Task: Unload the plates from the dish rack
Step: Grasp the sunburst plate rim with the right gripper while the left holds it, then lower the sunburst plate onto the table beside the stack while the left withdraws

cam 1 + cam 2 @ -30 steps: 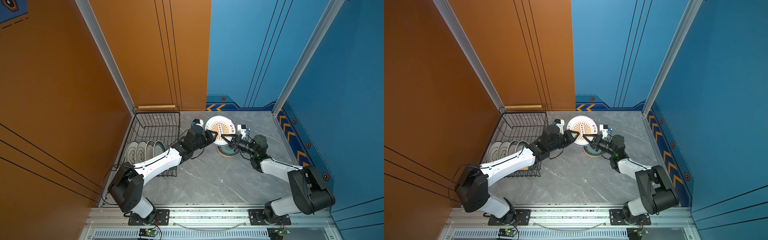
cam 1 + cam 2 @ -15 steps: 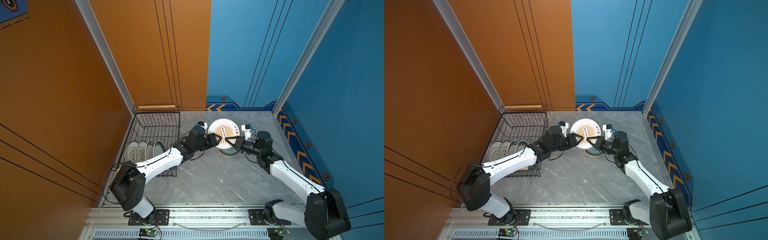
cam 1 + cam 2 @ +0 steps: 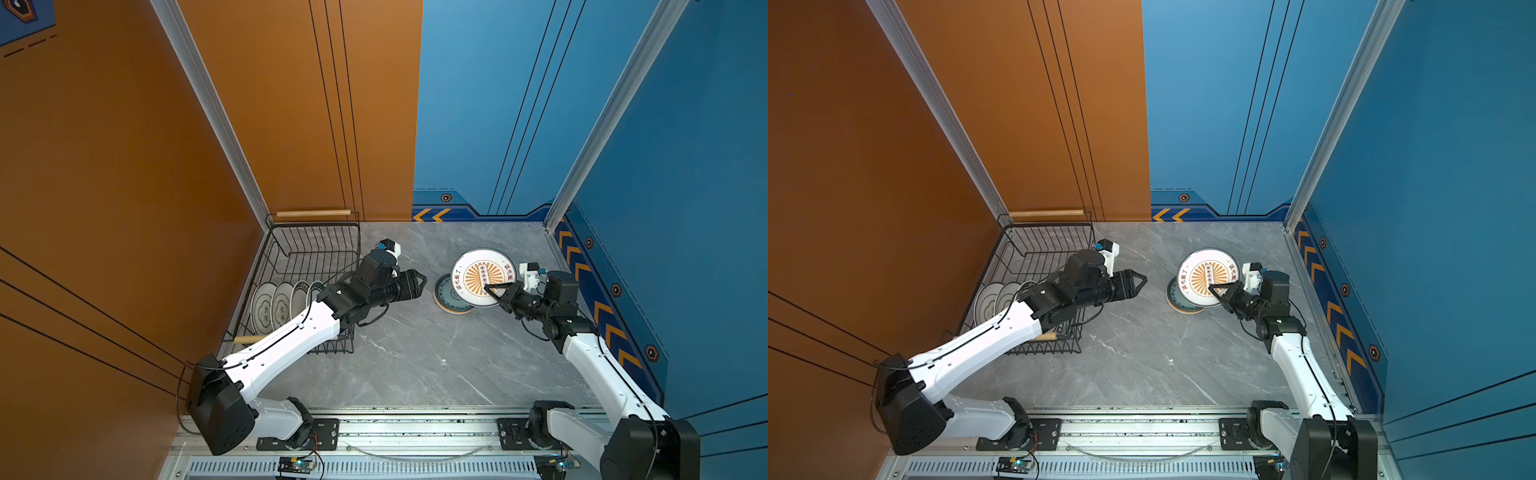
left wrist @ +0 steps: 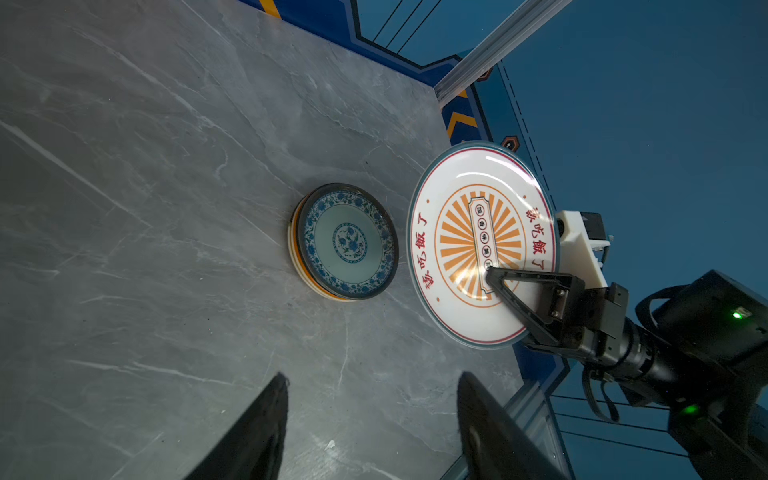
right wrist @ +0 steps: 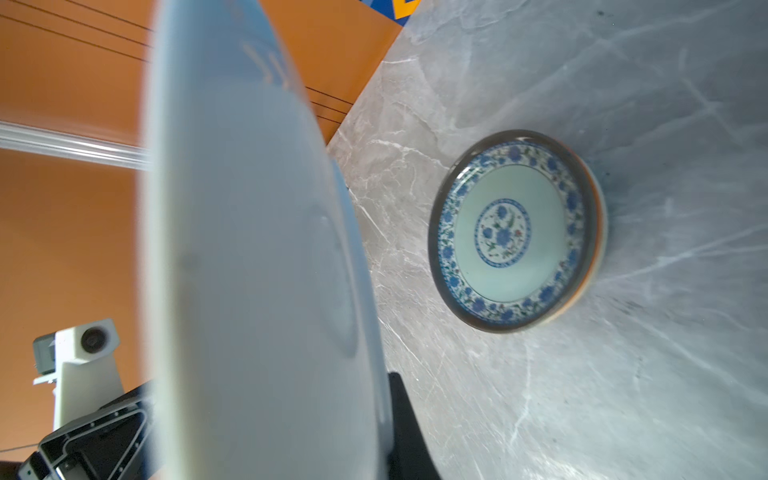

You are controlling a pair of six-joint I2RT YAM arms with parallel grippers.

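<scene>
Plate (image 3: 471,270) clamped by right gripper (image 3: 488,287) should be levelled and lowered squarely onto stack (image 3: 444,298); left gripper (image 3: 422,284) is parted, empty

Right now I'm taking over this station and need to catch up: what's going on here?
The robot is emptying the dish rack. Its right gripper grips a large white sunburst plate by the rim, tilted in the air beside a stack of smaller plates on the table. The left gripper is open and empty, between rack and stack. At least four plates stand in the rack.
</scene>
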